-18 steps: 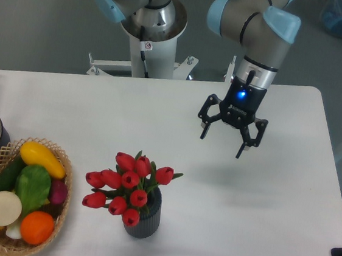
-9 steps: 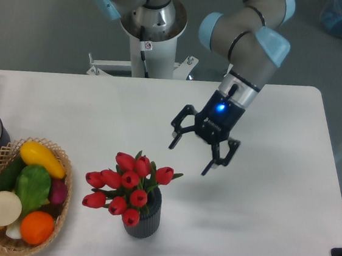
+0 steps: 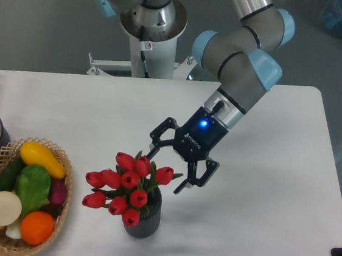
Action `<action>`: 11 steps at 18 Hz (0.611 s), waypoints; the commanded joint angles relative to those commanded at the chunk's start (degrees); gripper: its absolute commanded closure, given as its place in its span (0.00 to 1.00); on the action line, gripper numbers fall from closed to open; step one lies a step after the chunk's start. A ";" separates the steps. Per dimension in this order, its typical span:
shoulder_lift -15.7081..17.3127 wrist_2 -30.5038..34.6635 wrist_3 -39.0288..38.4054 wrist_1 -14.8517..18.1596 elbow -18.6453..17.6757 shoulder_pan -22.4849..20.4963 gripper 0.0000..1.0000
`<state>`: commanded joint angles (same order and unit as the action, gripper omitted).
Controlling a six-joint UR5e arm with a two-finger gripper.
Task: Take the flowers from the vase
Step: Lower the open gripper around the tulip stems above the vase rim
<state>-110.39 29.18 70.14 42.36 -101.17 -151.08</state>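
Flowers (image 3: 127, 186) stand in the vase (image 3: 144, 218) at table (image 3: 259, 223) front, buds splayed up and toward the basket (image 3: 58, 214) side. Gripper (image 3: 170, 167), fingers spread and holding nothing, sits just beside the bunch's upper right, tilted toward it. Bunch lies down-left of the fingertips; stems run near vertical, so closure must come across them.
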 joint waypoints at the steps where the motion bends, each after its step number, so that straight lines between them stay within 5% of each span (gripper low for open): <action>1: -0.27 -0.09 0.00 0.00 0.18 0.09 0.00; 8: -4.04 -6.50 0.44 0.00 0.27 2.98 0.01; 11: -3.96 -6.94 0.44 0.00 0.27 3.34 0.19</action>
<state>-114.35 22.24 70.58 42.36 -100.90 -147.74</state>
